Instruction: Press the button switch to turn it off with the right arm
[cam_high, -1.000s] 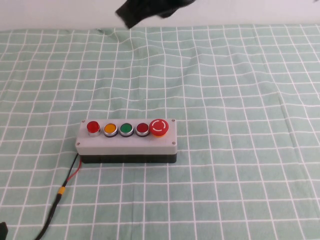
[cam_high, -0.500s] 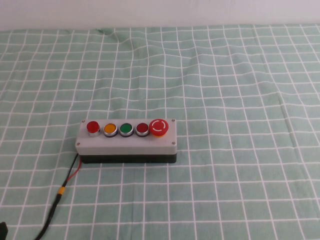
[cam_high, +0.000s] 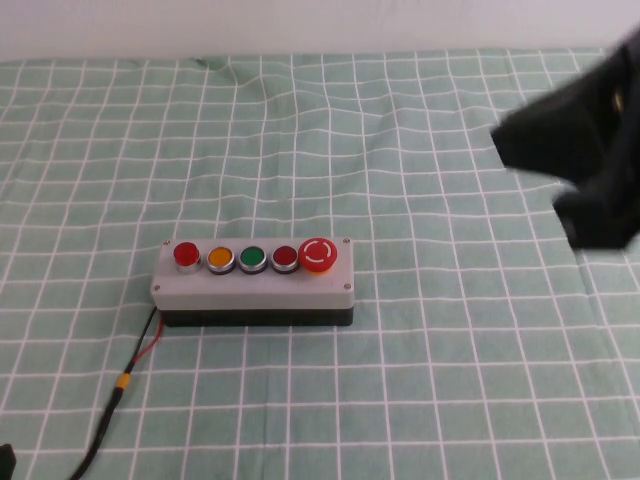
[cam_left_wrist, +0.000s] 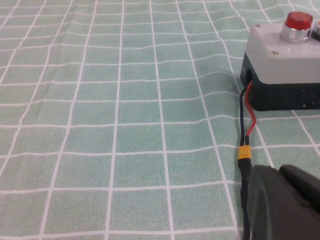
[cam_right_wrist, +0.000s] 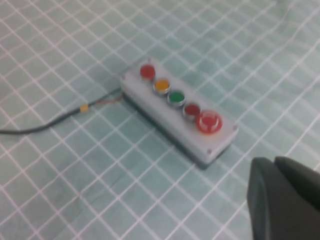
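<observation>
Small round bright-red silver-ringed button switch (cam_high: 186, 254) at grey box's (cam_high: 254, 286) left end, beside orange button (cam_high: 220, 257) | my right claw (cam_high: 585, 150) well apart, fingers: cannot tell | left claw (cam_left_wrist: 285, 205) low by cable (cam_left_wrist: 243, 150), cannot tell | risk: striking orange neighbour.

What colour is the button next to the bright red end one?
Orange, beside the button switch; clearest in the high view.

We see open bench (cam_high: 420, 400) betw. right gripper (cam_high: 590, 150) & switch (cam_high: 186, 254); left gripper (cam_left_wrist: 285, 205) by cable (cam_left_wrist: 243, 135).
</observation>
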